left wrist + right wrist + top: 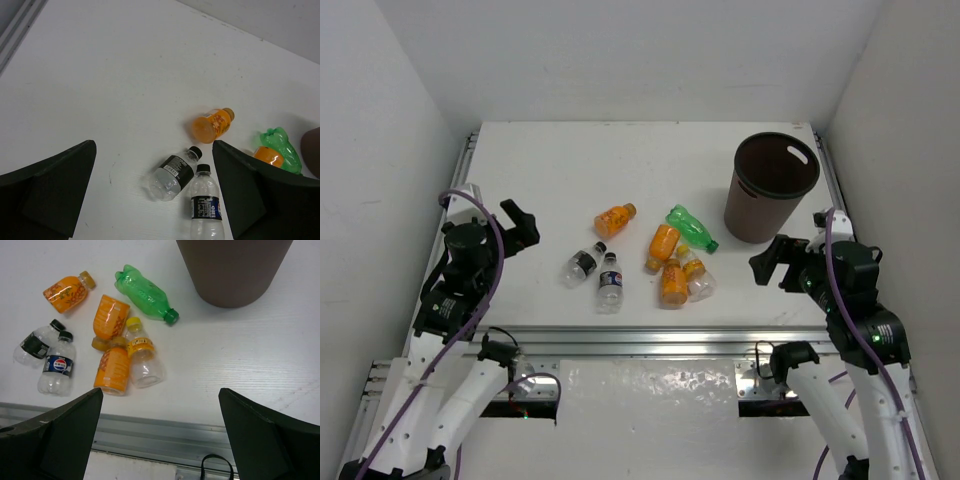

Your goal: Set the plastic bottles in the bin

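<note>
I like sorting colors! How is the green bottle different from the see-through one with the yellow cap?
The green bottle is green with a green cap; the clear bottle is see-through with a yellow cap and band. The green bottle looks crumpled, the clear bottle smoother. Both lie on their sides on the table.

Left arm (455, 300) and right arm (865, 330) match: white lower links, black housings at the upper joints. Left gripper (523, 228) and right gripper (772, 260) are black, with broad matte wedge-shaped fingers (50, 190). A purple cable (501, 245) runs along each arm.
</note>
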Controlling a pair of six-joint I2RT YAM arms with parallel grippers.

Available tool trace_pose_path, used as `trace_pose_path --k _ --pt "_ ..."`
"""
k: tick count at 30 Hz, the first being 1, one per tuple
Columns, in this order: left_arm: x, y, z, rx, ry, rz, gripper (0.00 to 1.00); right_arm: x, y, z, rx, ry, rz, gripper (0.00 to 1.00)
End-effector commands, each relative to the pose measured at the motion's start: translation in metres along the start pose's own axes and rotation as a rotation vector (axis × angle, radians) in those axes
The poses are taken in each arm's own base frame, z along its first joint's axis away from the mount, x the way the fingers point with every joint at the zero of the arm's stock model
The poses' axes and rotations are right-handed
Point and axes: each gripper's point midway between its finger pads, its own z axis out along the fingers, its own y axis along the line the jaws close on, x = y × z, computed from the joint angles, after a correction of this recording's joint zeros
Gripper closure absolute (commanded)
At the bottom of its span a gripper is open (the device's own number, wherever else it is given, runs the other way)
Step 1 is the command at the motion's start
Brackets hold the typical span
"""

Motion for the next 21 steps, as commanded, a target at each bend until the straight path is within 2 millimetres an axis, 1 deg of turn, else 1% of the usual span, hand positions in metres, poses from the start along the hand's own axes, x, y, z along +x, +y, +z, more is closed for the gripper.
trace_pose_path --k 1,4,5,6,7,8,10,11,12,14,15,16,17,18,19,21 --pt "-0.010 -0.002 -0.002 0.000 -0.040 -0.024 0.00 -0.011 0.003 -0.001 -0.012 -0.061 0.002 0.01" --pt "-0.010 -0.003 -0.002 0.008 -0.041 -0.025 0.00 -0.012 0.009 0.000 -0.044 -0.063 0.002 0.01" --pt "-0.010 -0.004 -0.002 0.013 -0.039 -0.025 0.00 -0.009 0.014 0.001 -0.077 -0.050 0.004 0.01" --pt "-0.009 -0.004 -0.002 0.015 -0.035 -0.024 0.00 -0.010 0.017 0.003 -0.093 -0.055 0.018 0.01" --pt "-0.009 -0.005 -0.001 0.017 -0.036 -0.024 0.00 -0.009 0.019 0.006 -0.100 -0.051 0.030 0.01" --pt "-0.008 -0.006 -0.001 0.022 -0.032 -0.023 0.00 -0.004 0.023 0.011 -0.125 -0.019 0.046 0.01" --pt "-0.008 -0.007 0.000 0.025 -0.028 -0.021 0.00 0.000 0.033 0.019 -0.177 0.018 0.058 0.01" --pt "-0.007 -0.007 0.000 0.025 -0.025 -0.020 0.00 0.010 0.042 0.031 -0.221 0.104 0.076 0.01" --pt "-0.007 -0.007 0.000 0.026 -0.026 -0.021 0.00 0.015 0.045 0.037 -0.236 0.150 0.087 0.01" --pt "-0.008 -0.006 0.000 0.020 -0.028 -0.020 0.00 0.026 0.048 0.053 -0.242 0.233 0.105 0.01" --pt "-0.007 -0.006 0.000 0.018 -0.027 -0.020 0.00 0.032 0.046 0.068 -0.221 0.270 0.103 0.01" --pt "-0.008 -0.005 0.000 0.015 -0.028 -0.020 0.00 0.038 0.051 0.074 -0.224 0.287 0.070 0.01" --pt "-0.006 -0.006 0.001 0.018 -0.024 -0.019 0.00 0.039 0.050 0.082 -0.200 0.283 0.039 0.02" --pt "-0.006 -0.007 0.002 0.023 -0.020 -0.017 0.00 0.045 0.042 0.096 -0.126 0.303 0.005 0.03" --pt "-0.004 -0.009 0.003 0.031 -0.011 -0.015 0.00 0.049 0.051 0.100 -0.132 0.317 -0.043 0.04" --pt "-0.002 -0.010 0.004 0.037 0.000 -0.010 0.00 0.061 0.054 0.112 -0.107 0.368 -0.113 0.08"
